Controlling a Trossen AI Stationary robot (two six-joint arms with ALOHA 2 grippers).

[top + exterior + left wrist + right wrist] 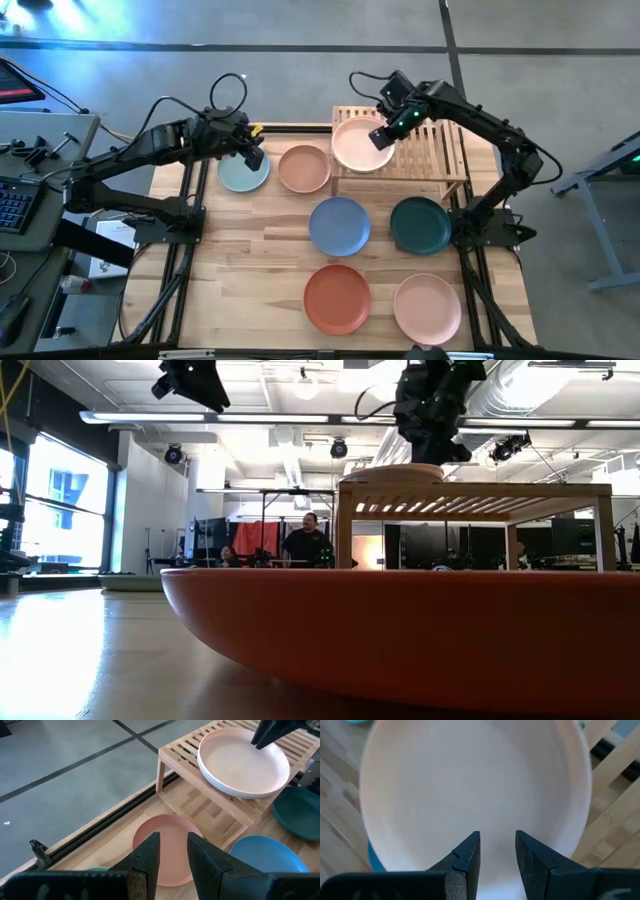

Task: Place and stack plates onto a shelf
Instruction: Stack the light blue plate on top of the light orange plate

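Note:
A cream plate point(360, 146) lies flat on the left end of the slatted wooden shelf point(430, 150); it also shows in the left wrist view point(240, 765). My right gripper point(386, 133) hovers open just over the plate's far right rim, and in its wrist view point(497, 845) the plate's inside point(470, 780) fills the picture. My left gripper point(252, 156) is open and empty, high above the table over the pale teal plate point(240, 175), next to the peach plate point(304, 168). No grey-beige plate shows. My right gripper points down at the cream plate's rim point(262, 747) with its fingers slightly apart. I cannot tell whether the fingertips touch the plate. The plate lies flat on the shelf's slats.
The blue point(340, 225), dark green point(420, 225), terracotta point(337, 298) and pink point(427, 308) plates lie on the tabletop in front of the shelf. The shelf's right half is bare slats point(445, 140). The terracotta plate point(400, 630) fills the low view's foreground. People sit in the room behind.

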